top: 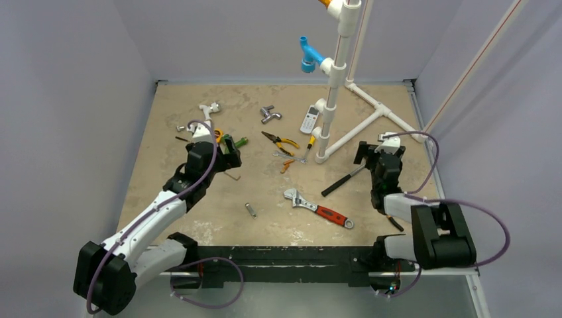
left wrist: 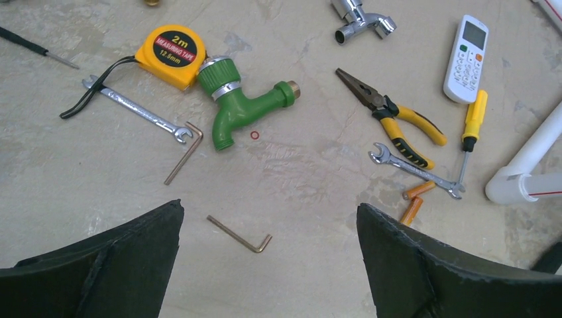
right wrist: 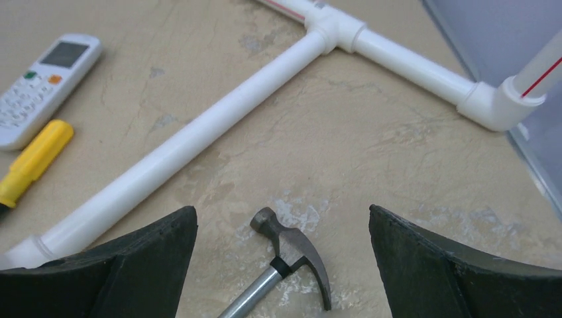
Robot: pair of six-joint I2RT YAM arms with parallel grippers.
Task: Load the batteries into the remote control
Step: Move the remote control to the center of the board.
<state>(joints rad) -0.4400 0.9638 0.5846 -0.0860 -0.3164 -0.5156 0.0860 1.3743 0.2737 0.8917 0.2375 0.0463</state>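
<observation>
The white remote control (top: 309,120) lies face up at the back of the table beside the pipe stand; it also shows in the left wrist view (left wrist: 466,58) and the right wrist view (right wrist: 40,86). Two orange batteries (top: 286,165) lie side by side in front of it, next to a small spanner; the left wrist view shows one battery (left wrist: 419,191) and the other (left wrist: 411,211). My left gripper (top: 230,152) is open and empty, left of the batteries, over a hex key (left wrist: 240,234). My right gripper (top: 363,154) is open and empty over a hammer head (right wrist: 295,255).
A white PVC pipe frame (top: 338,79) stands at the back right. Yellow-and-black-handled pliers (left wrist: 391,119), a yellow screwdriver (left wrist: 472,126), a green tap (left wrist: 238,103), a tape measure (left wrist: 171,54), a red-handled wrench (top: 318,207) and a small metal cylinder (top: 250,210) lie around.
</observation>
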